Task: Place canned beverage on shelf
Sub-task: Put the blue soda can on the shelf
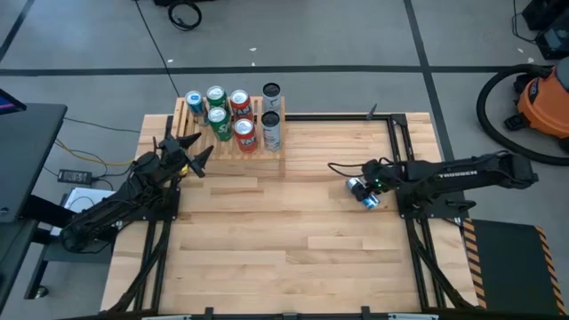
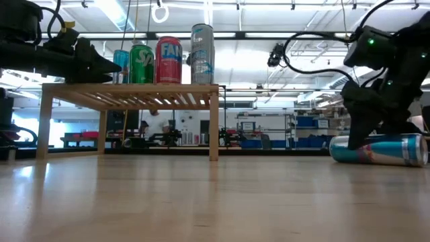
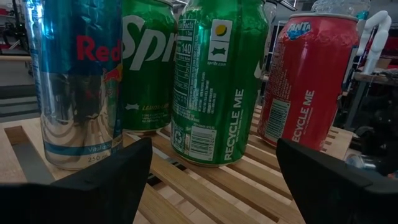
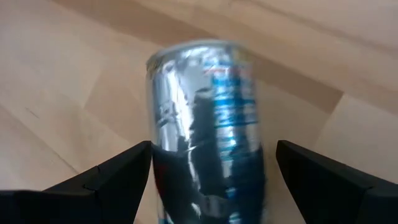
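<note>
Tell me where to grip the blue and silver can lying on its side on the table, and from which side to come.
Grip the can across the middle of its round body, coming down from above. It lies flat on the table, so its curved sides are free while its ends face sideways. The right pincer is open right over it, fingers either side of the body in the right wrist view. The left pincer waits open at the shelf.

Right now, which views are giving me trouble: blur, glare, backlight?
Right wrist view: the blue-silver can lying on the table is soft and smeared, its label unreadable. Low view: bright room lights behind leave the shelf and the right gripper dark against the background. Left wrist view: sharp; labels on the green can read clearly.
</note>
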`<state>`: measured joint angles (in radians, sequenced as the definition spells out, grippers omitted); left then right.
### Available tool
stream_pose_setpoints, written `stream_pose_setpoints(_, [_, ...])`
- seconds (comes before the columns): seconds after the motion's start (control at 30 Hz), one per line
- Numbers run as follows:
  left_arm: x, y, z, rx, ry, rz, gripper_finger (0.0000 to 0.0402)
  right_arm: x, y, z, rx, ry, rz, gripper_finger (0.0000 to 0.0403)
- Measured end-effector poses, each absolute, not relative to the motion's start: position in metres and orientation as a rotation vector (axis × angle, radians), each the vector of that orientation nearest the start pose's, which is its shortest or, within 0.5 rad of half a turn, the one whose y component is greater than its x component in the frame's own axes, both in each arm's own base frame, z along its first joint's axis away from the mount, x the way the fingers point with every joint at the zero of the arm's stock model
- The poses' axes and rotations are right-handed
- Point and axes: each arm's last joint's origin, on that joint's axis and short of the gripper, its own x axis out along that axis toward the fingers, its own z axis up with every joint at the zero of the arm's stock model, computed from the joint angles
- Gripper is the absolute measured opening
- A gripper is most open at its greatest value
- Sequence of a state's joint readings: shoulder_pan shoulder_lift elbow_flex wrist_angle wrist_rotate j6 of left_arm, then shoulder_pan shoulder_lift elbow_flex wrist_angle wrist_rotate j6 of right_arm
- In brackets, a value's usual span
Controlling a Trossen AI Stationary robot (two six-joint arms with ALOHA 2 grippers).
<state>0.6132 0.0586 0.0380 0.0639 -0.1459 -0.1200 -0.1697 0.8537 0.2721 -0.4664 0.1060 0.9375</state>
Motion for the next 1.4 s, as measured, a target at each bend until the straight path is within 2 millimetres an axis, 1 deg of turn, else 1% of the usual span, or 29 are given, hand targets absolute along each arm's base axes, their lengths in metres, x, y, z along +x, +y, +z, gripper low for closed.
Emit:
stream_pose_setpoints(0.23, [0.078,0.06,0.178,-0.104,-0.089,0.755,0.0349,0.135,-0.028,0.127,0.885,0.947,-0.71,0.0355])
stream_pose_setpoints(0.37, [0.079,0.06,0.178,-0.103,-0.088,0.755,0.0349,0.135,-0.031,0.127,0.892,0.936,-0.707,0.0353])
stream_pose_setpoints(0.47, [0.079,0.06,0.178,-0.103,-0.088,0.755,0.0349,0.136,-0.032,0.127,0.902,0.919,-0.708,0.0345])
stream_pose_setpoints(0.53, [0.079,0.06,0.178,-0.103,-0.088,0.755,0.0349,0.135,-0.033,0.127,0.909,0.919,-0.716,0.0332])
stream_pose_setpoints(0.6, [0.079,0.06,0.178,-0.102,-0.088,0.755,0.0349,0.134,-0.034,0.127,0.915,0.923,-0.719,0.0311])
stream_pose_setpoints(0.73, [0.079,0.06,0.178,-0.102,-0.088,0.755,0.0349,0.133,-0.035,0.126,0.926,0.928,-0.722,0.0247])
stream_pose_setpoints(0.77, [0.079,0.06,0.178,-0.102,-0.088,0.755,0.0349,0.134,-0.035,0.126,0.928,0.927,-0.721,0.0237])
stream_pose_setpoints(0.97, [0.079,0.06,0.178,-0.113,-0.093,0.752,0.0349,0.136,-0.036,0.127,0.94,0.888,-0.71,0.0236])
stream_pose_setpoints(1.03, [0.079,0.059,0.18,-0.14,-0.109,0.714,0.0349,0.14,-0.037,0.129,0.946,0.85,-0.682,0.0236])
stream_pose_setpoints(1.23, [0.082,0.051,0.19,-0.192,-0.114,0.433,0.0349,0.158,-0.034,0.143,0.93,0.69,-0.556,0.0236])
stream_pose_setpoints(1.33, [0.083,0.049,0.191,-0.177,-0.105,0.327,0.0349,0.166,-0.029,0.151,0.916,0.595,-0.483,0.0236])
stream_pose_setpoints(1.4, [0.083,0.048,0.192,-0.16,-0.105,0.299,0.0349,0.171,-0.026,0.155,0.899,0.543,-0.452,0.0236])
